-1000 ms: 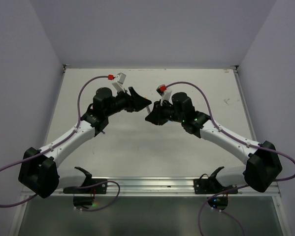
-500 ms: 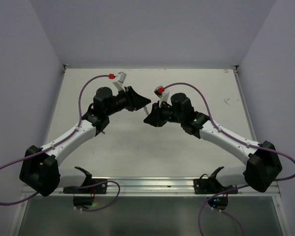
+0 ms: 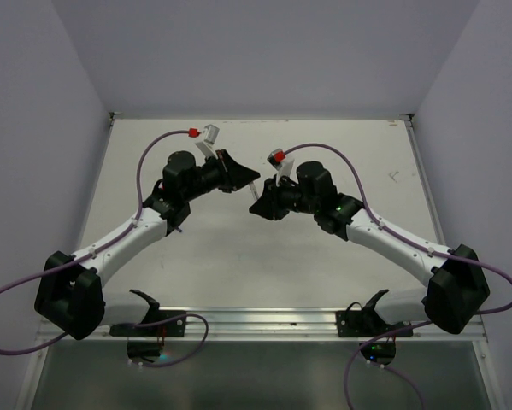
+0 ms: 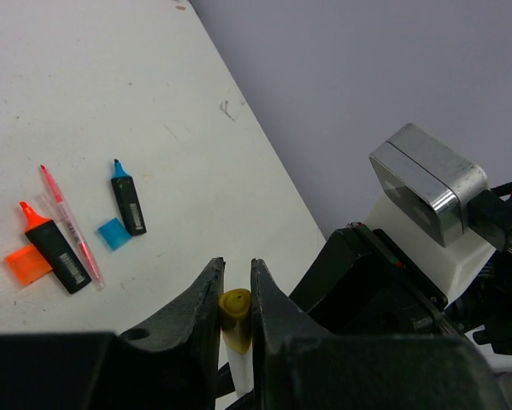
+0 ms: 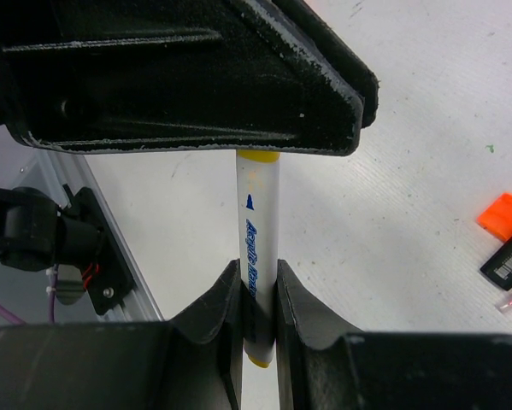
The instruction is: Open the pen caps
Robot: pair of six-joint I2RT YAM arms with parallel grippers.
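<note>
A white pen (image 5: 257,213) with a yellowish pen cap (image 4: 235,309) hangs in the air between the two arms. My left gripper (image 4: 236,275) is shut on that cap, one finger (image 4: 200,307) on each side of it. My right gripper (image 5: 258,275) is shut on the white barrel near its tail end. In the right wrist view the cap (image 5: 257,157) just shows below the left gripper's fingers (image 5: 196,77). In the top view the two grippers (image 3: 247,179) (image 3: 261,203) meet tip to tip over the table's middle.
On the table (image 4: 85,102) lie a black highlighter with an orange tip (image 4: 57,254) beside its loose orange cap (image 4: 28,264), a blue-tipped highlighter (image 4: 128,202) beside its blue cap (image 4: 114,233), and a thin pink pen (image 4: 70,224). Grey walls border the table.
The left gripper's jaws have closed from wide apart onto the yellowish cap. The right arm has edged slightly left, still holding the pen.
</note>
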